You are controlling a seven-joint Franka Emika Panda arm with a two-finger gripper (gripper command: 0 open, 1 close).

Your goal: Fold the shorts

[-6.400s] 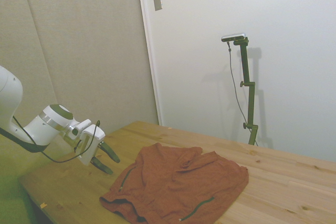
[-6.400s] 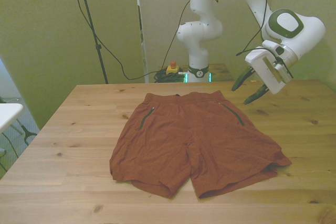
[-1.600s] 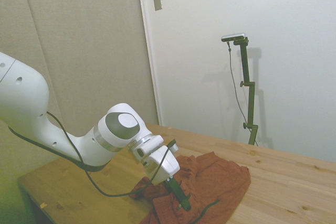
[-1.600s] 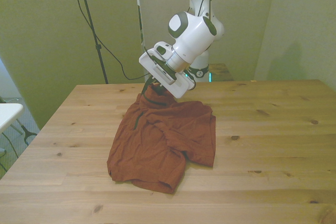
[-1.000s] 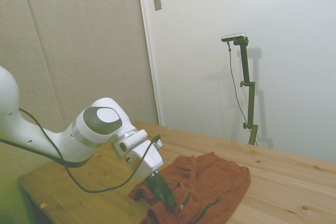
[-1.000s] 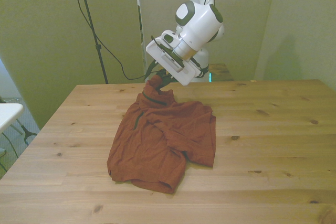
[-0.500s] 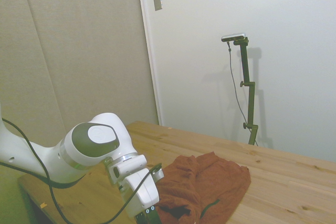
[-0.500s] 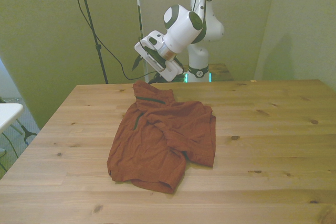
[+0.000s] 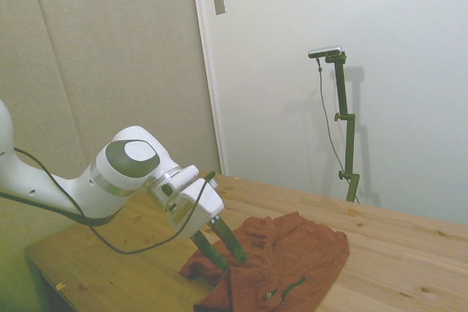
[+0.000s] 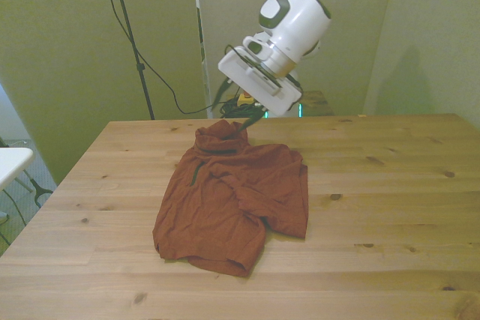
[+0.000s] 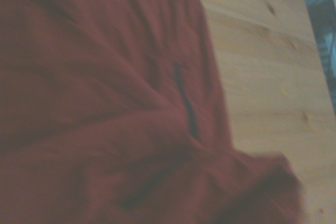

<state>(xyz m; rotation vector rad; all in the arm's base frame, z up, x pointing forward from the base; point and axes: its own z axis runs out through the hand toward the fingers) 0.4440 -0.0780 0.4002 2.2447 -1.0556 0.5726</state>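
Observation:
The rust-orange shorts [image 10: 232, 200] lie doubled over on the wooden table [image 10: 390, 185], one half laid across the other, with a bunched hump of waistband at the far end. In the side view the shorts [image 9: 300, 250] spread out beyond the arm. My gripper [image 9: 232, 262] hangs tilted just above that bunched waist edge, its two dark fingers apart and nothing between them. From the front, the gripper [image 10: 241, 118] sits right behind the hump. The wrist view is blurred and shows rumpled shorts [image 11: 105, 103] with a dark green zip line [image 11: 186, 108] beside bare wood.
Bare wood stretches across the front view's right half and along the near edge [image 10: 300, 290]. A black tripod with cables [image 10: 127, 35] stands off the table at the front view's left. A yellow button box [image 10: 245, 97] sits by the robot base.
The shorts, flat at first, now lie folded in half. In the last half second the gripper swung from the front view's left of the waistband back over the bunched waist, fingers open.

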